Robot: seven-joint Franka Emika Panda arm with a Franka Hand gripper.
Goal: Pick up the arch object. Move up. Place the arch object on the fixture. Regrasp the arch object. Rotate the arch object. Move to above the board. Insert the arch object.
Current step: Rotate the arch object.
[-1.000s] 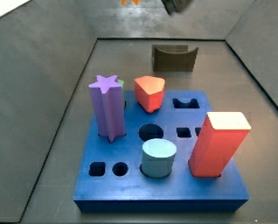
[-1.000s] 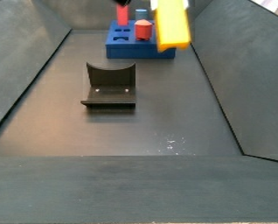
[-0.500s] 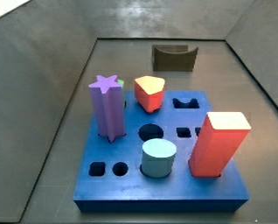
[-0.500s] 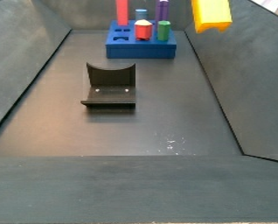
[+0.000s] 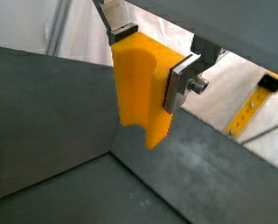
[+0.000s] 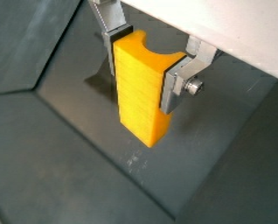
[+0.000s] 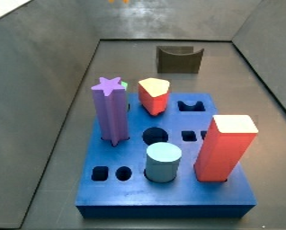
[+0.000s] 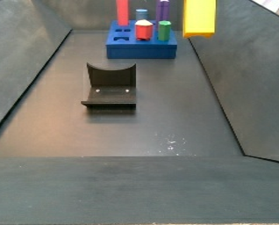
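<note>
The gripper (image 6: 145, 63) pinches the arch object (image 6: 142, 87) between its 2 silver fingers (image 6: 183, 72), high in the air near a side wall of the bin, as a side view shows the arch object (image 8: 199, 17). So pickup and lift look done. The fixture (image 8: 110, 85) sits bare mid-floor; placing, regrasping, rotating and insertion into the board (image 7: 166, 171) remain.

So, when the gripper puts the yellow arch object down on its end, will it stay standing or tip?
Probably tippy: the arch object, clamped in the gripper, looks long and narrow. It seems stiff, with no bending between the fingers. Its flat faces should not roll.
</note>
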